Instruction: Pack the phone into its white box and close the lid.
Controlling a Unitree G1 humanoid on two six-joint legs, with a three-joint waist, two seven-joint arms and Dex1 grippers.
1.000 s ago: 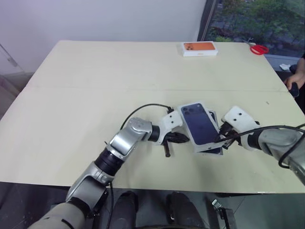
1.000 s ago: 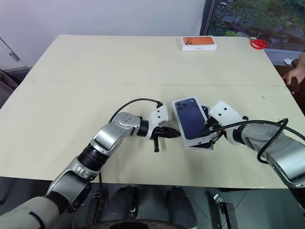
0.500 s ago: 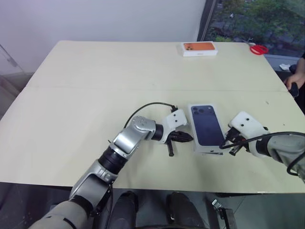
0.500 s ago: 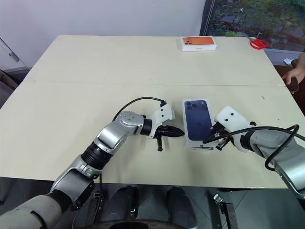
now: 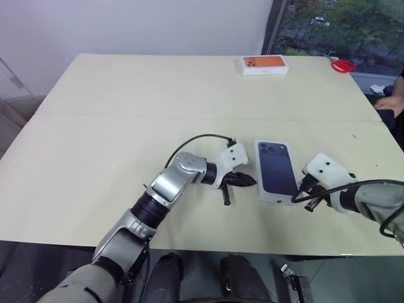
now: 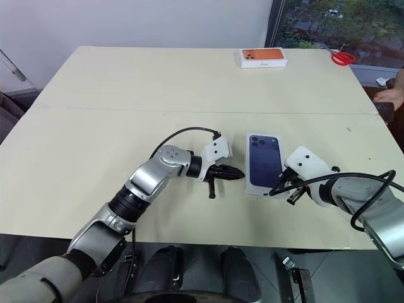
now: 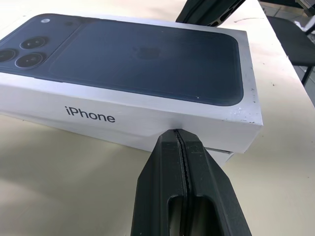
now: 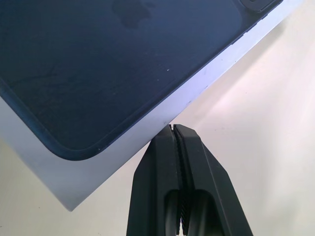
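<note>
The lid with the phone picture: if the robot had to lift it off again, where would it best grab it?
Probably across the lid's two long white sides, coming straight down from above. It sits on the white box base, and those sides are its narrow span; the top is too broad and smooth to pinch.

white box [image 7: 216, 153] mostly hidden under lid [image 7: 147, 93]

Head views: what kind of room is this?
Likely an office or lab test room: a large pale table by a big window onto greenery, holding only a phone box lid on its white base, another white box with orange picture and red scissors.
</note>
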